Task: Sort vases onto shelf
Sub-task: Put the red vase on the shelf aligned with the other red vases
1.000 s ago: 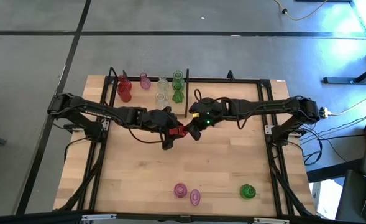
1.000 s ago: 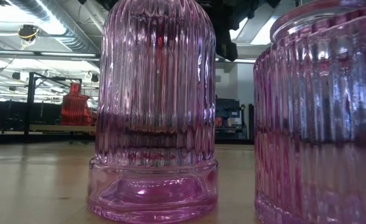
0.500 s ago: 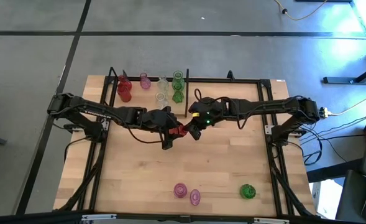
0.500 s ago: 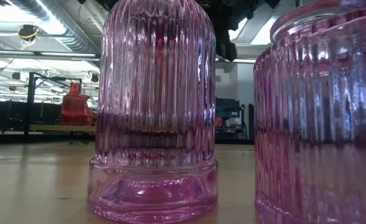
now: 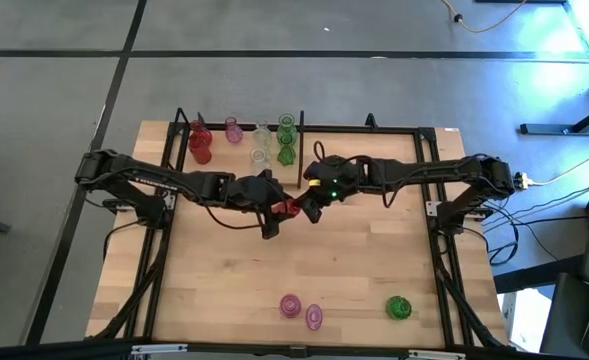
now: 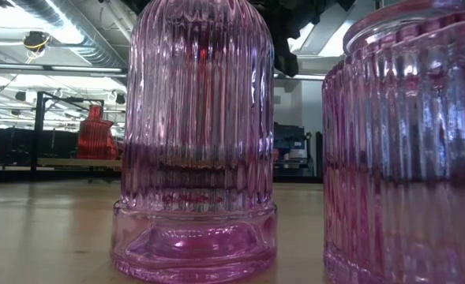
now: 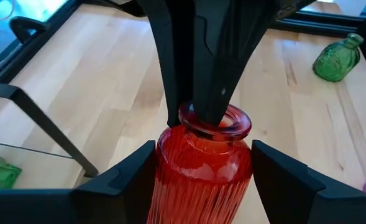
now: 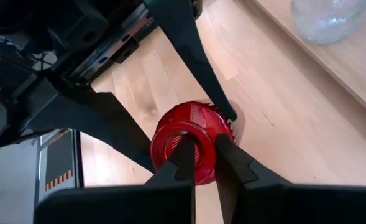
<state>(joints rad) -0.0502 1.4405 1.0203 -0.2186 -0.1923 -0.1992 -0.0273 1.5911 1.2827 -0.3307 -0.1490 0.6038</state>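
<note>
Mid-table, a hand-off. Right gripper (image 8: pixel 201 152) is nearly pressed together, pinching the rim of the red vase (image 7: pixel 202 165), one finger looks to sit inside the mouth, one outside. Left gripper (image 7: pixel 201 177) is spread wide w/ its fingers (image 7: pixel 123 177) flanking the vase body, about touching the glass on each side; can't tell if it bears weight yet.

To do it well, I'd say: left should have firm hold on the body before right lets go of the rim. Right then needs to back straight out along the neck, no sideways drag, else the vase tips in the left's grip. Ribbed glass looks slippery, so squeeze low on the widest part.

Shelf (image 5: pixel 239 170) sits at the far left of the table w/ red, pink, clear & green vases (image 5: pixel 200 142) already standing on it. Near edge: two pink vases (image 5: pixel 291 306) close together, and a green vase (image 5: pixel 399 308) further right, not yet sorted.

Views: high view gives the whole layout but the red vase is just a speck between the arms. Wrist views show the actual finger contact. Low view is blocked by the two pink vases up close; thru them, only a red vase on the shelf far off.
</note>
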